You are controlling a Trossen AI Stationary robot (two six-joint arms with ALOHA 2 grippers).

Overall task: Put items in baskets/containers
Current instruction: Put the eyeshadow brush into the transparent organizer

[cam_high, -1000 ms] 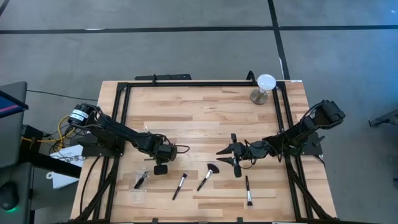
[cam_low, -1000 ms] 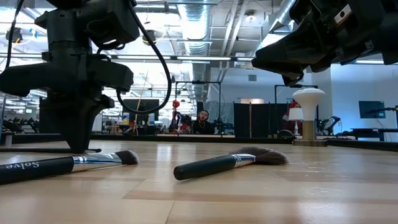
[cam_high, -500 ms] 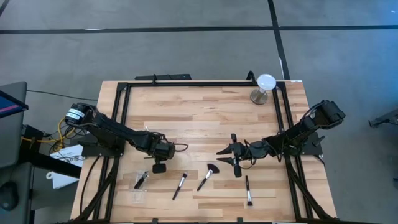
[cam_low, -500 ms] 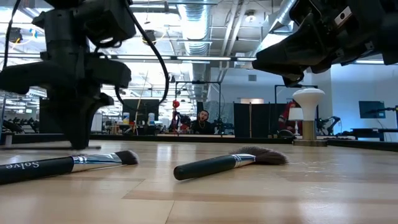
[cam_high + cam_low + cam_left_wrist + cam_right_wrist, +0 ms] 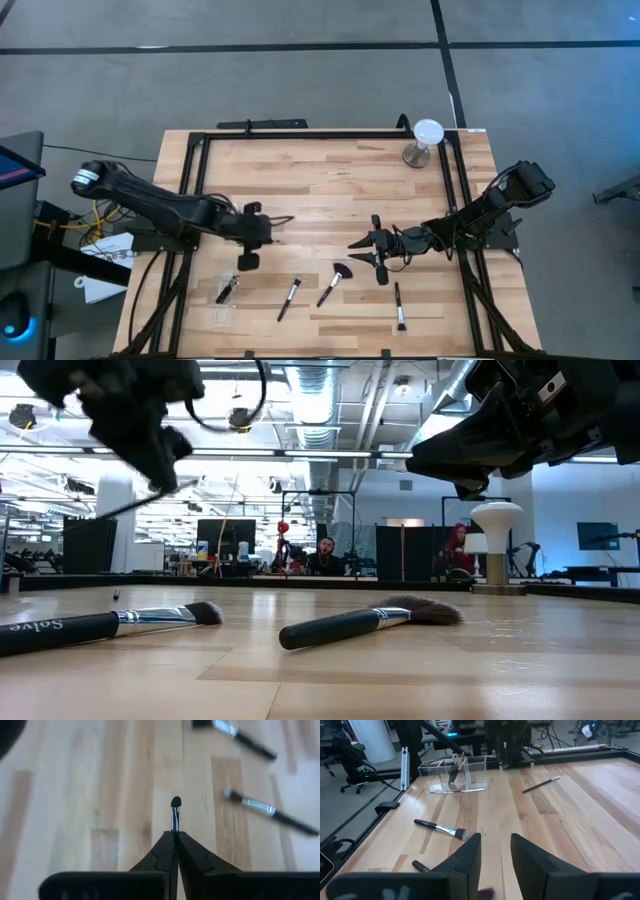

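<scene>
My left gripper (image 5: 174, 836) is shut on a thin brush (image 5: 174, 812) with a small dark head. It hangs above the left half of the table (image 5: 260, 224) and shows high up in the low view (image 5: 160, 465). The clear tray (image 5: 224, 303) sits near the front left corner with a few brushes (image 5: 454, 770) leaning in it. Four brushes lie flat on the wood: a plain one (image 5: 290, 298), a fan-headed one (image 5: 335, 283), one farther right (image 5: 399, 307) and another thin one near my left arm. My right gripper (image 5: 495, 847) is open and empty, hovering right of centre (image 5: 365, 250). My left gripper pinches the thin brush between its two shut fingers, just behind the silver ferrule (image 5: 173, 824). The ferrule and dark head (image 5: 175, 801) stick out past the fingertips. The brush is lifted clear of the table and shows as a tilted thin rod (image 5: 140, 505) in the low view.
A round white disc on a metal stand (image 5: 427, 140) stands at the far right corner. Black frame rails (image 5: 195, 200) run along the table's edges. Bare wood (image 5: 330, 180) lies between the arms and the far edge. People show in the room beyond the table.
My left gripper has risen from the table surface, where it stood a second ago, and has shifted a little toward the far left. The thin brush has come up with it and now hangs clear of the wood. My right arm has kept still.
</scene>
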